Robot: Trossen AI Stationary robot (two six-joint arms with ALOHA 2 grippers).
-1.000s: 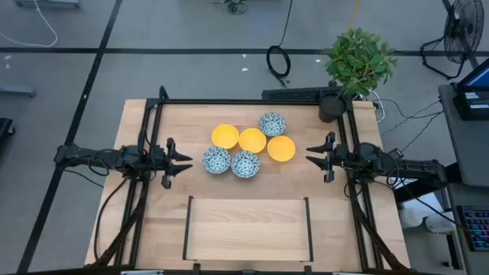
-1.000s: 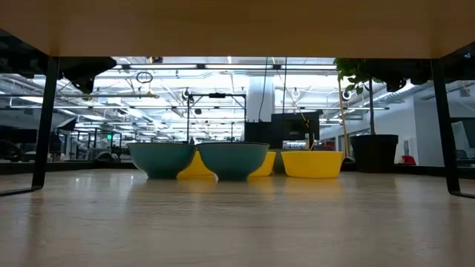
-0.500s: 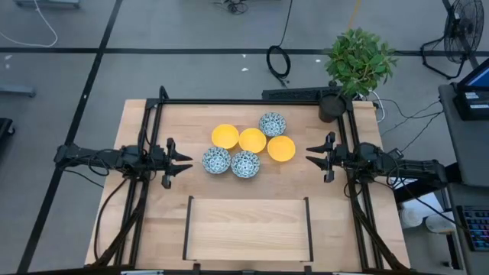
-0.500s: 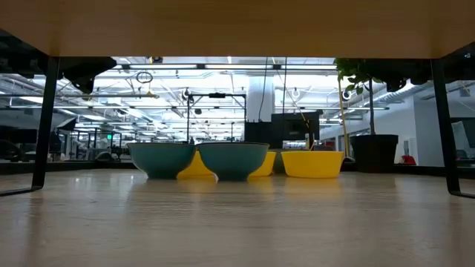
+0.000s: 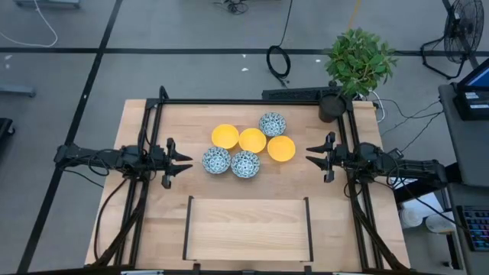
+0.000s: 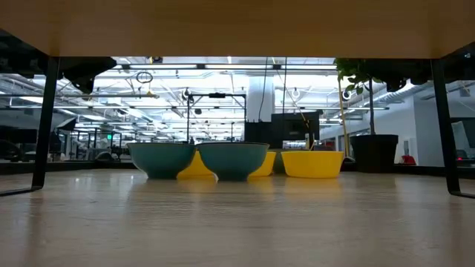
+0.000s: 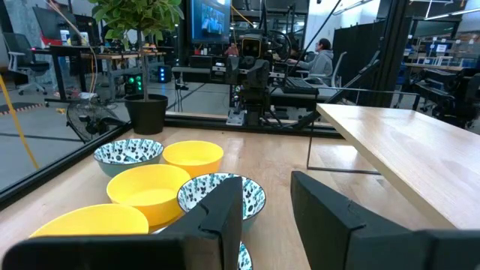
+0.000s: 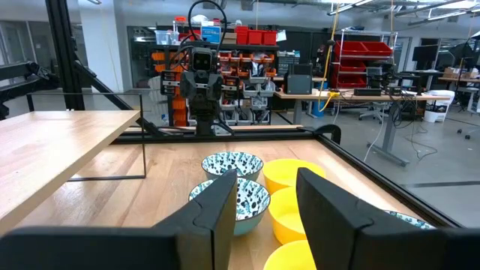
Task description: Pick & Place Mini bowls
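From above, six mini bowls (image 5: 248,147) cluster beside the plant pot (image 5: 331,108), between the left gripper (image 5: 182,163) and right gripper (image 5: 315,156), both spread and empty. Low view: bowls (image 6: 232,159) left of the pot (image 6: 374,153). Wrist views show parted fingers (image 7: 225,214) (image 8: 221,202).

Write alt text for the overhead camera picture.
Six mini bowls, three yellow and three blue-patterned, cluster mid-table. The left tool and right tool wait open and empty on either side. A potted plant stands at the far right corner.
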